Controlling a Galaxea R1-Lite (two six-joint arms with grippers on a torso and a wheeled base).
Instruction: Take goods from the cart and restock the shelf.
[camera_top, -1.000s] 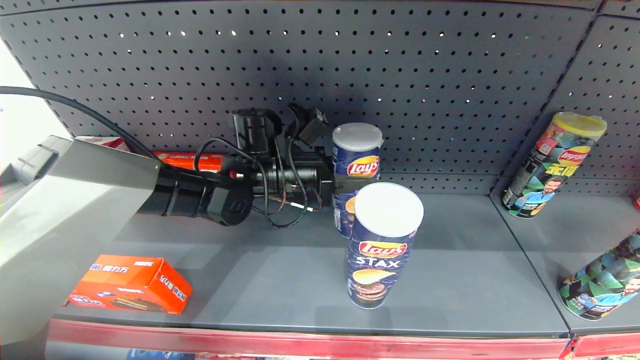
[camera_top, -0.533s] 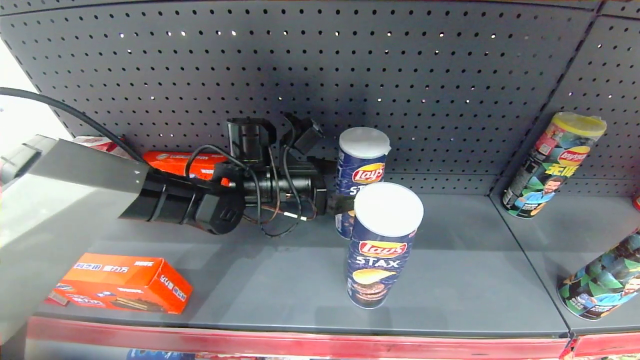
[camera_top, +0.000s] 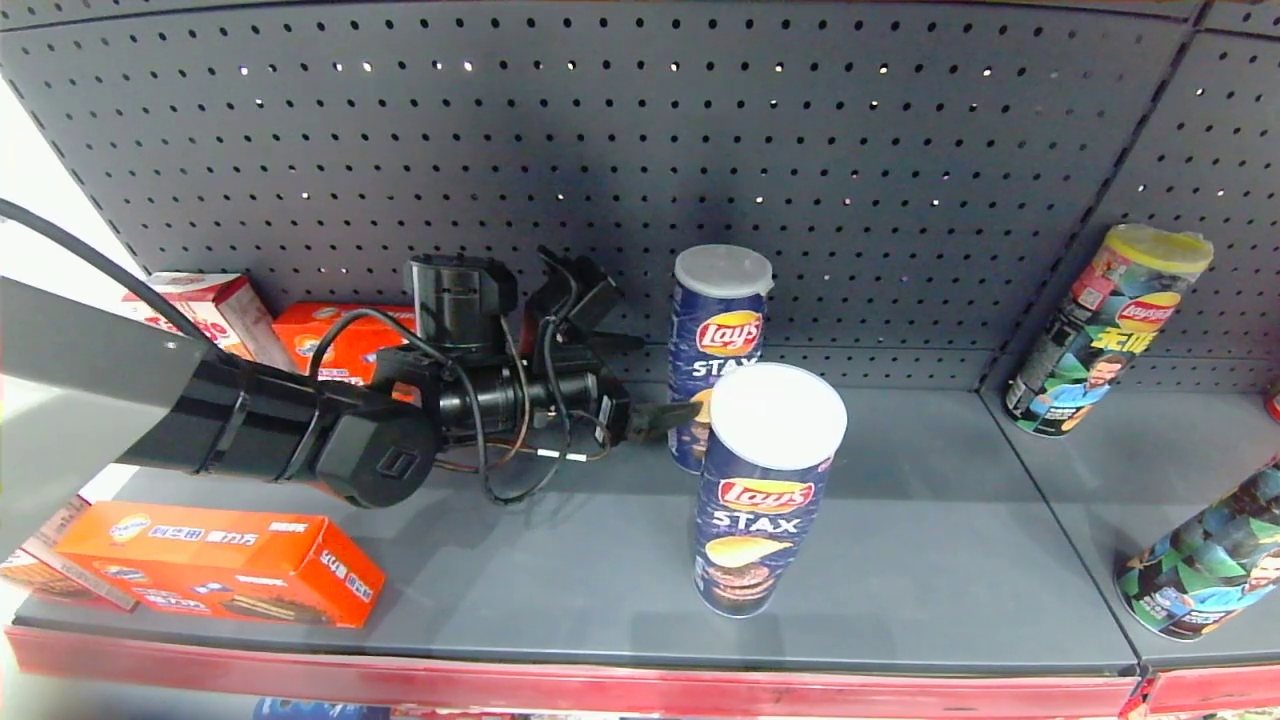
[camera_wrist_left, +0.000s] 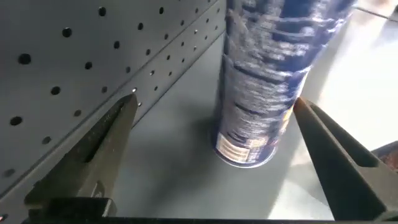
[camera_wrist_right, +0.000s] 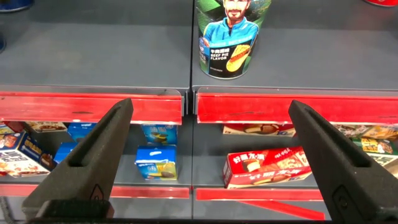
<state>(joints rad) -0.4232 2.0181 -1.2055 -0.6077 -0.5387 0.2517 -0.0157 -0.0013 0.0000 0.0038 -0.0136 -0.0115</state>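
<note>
**Two cans, one partly hidden**

You have two blue cans on the shelf (camera_top: 930, 560); the front can (camera_top: 765, 490), at 5 o'clock, hides the foot of the rear can (camera_top: 720, 335). Left gripper (camera_wrist_left: 214, 102), at that can's 9 o'clock, gapes wide, empty; right gripper (camera_wrist_right: 210, 107) likewise.

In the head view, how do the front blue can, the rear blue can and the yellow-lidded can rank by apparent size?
1. front blue can: largest, but it also stands nearest the camera.
2. rear blue can and yellow-lidded can: about alike. The rear one is partly hidden, so they are not ranked.
</note>
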